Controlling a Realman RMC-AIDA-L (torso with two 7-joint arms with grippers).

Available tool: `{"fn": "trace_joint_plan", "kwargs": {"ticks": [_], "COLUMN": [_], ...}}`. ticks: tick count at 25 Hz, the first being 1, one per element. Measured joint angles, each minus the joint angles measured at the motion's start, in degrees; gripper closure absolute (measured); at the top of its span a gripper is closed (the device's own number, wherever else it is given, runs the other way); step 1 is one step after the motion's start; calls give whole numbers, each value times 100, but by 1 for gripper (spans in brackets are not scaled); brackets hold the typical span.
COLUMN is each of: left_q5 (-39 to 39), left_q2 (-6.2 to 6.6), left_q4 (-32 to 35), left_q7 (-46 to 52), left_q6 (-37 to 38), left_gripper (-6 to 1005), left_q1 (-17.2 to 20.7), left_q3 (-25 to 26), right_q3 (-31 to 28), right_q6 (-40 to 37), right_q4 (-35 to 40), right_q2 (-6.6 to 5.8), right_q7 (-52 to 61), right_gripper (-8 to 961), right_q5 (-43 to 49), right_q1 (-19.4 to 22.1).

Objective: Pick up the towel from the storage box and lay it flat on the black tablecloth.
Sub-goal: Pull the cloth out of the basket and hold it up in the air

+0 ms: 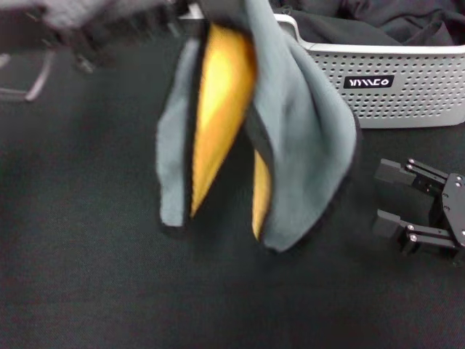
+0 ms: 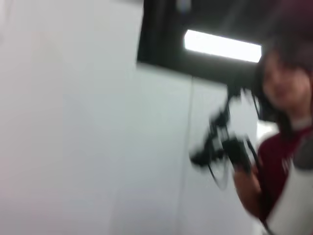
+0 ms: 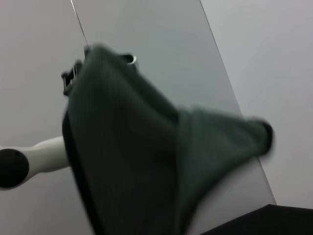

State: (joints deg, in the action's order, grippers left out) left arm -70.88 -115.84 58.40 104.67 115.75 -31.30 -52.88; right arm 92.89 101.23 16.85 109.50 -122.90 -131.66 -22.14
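**Towel hung in the air over the black cloth**

Towel, a fleece cloth grey on one face and yellow-orange on the other with black edging, hung in folds above the large matte black tablecloth, held from above the head view's top edge. The left gripper was only partly in view. Behind it stood the light grey perforated plastic storage box; the white letters on its black label were not legible. Dark fabric lay inside. The right gripper hovered above the tablecloth, fingers wide apart, holding nothing.
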Motion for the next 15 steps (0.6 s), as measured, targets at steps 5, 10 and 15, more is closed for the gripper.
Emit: {"fn": "trace_joint_plan", "kwargs": {"ticks": [5,10,15], "left_q5": [336,414,620], "left_q2": [-286,-338,-360], "left_q4": [-81,-418,-713], "left_q7": [-421,-846,-1265], "left_q6": [-13,-47,-152], "left_gripper": [969,969,970], "left_q1": [262,277,266], "left_q3": [479,598,608], "right_q3": [-38,-36,32], "right_q6": [28,71,77], "right_q4": [55,208,254], "right_q2": [149,287,508], "right_q7": [-216,-95,-69], "right_gripper": [95,96,98], "right_q5": [-53,-47,-30], "right_q1": [78,4,-122]}}
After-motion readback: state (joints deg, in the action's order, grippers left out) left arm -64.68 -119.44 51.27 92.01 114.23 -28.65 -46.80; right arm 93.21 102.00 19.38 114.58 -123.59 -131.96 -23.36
